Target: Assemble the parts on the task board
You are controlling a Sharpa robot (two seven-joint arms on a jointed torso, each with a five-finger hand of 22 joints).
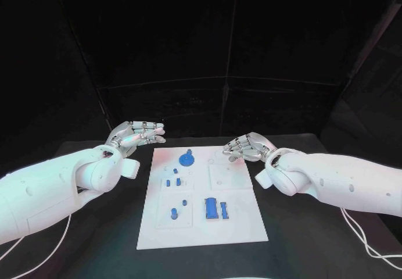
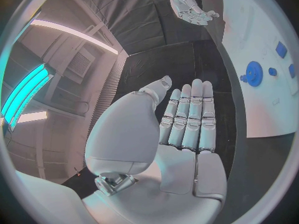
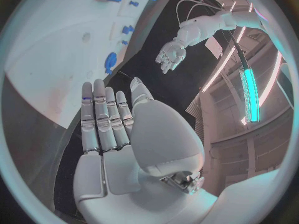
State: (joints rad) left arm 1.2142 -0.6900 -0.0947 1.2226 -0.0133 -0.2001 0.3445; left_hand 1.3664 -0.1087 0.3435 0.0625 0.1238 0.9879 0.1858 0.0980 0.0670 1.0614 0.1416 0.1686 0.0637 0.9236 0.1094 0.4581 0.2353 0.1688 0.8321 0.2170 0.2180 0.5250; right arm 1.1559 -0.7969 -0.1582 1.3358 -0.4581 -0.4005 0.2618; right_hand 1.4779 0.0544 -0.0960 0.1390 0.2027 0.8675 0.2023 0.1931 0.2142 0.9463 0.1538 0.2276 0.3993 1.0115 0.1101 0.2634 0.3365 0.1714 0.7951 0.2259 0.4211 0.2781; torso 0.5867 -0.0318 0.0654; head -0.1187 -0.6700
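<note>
The white board (image 1: 201, 232) lies flat on the black table (image 1: 310, 244), its near edge toward 6 o'clock and its far edge toward 12. Nearest on it, a little right of the middle line, a flat blue block (image 1: 211, 208) lies with a slimmer blue bar (image 1: 223, 210) just beside it at 3 o'clock. At 9 o'clock from the block sit two small blue pegs (image 1: 174, 213), close together. Farther up the board, left of the middle, three more small blue pieces (image 1: 172, 181) stand near one another. Toward the far edge rests a round blue disc (image 1: 187, 157) with a short stem pointing to 12 o'clock.

Both hands hover off the board's far corners. The left hand (image 1: 134, 136), at about 10 o'clock from the board, holds nothing; its own wrist camera shows the fingers (image 2: 187, 119) stretched flat side by side, thumb apart. The right hand (image 1: 247, 147), at about 1 o'clock, just over the far right corner, is likewise empty, with fingers (image 3: 102, 117) extended and thumb apart. Neither hand touches any piece
</note>
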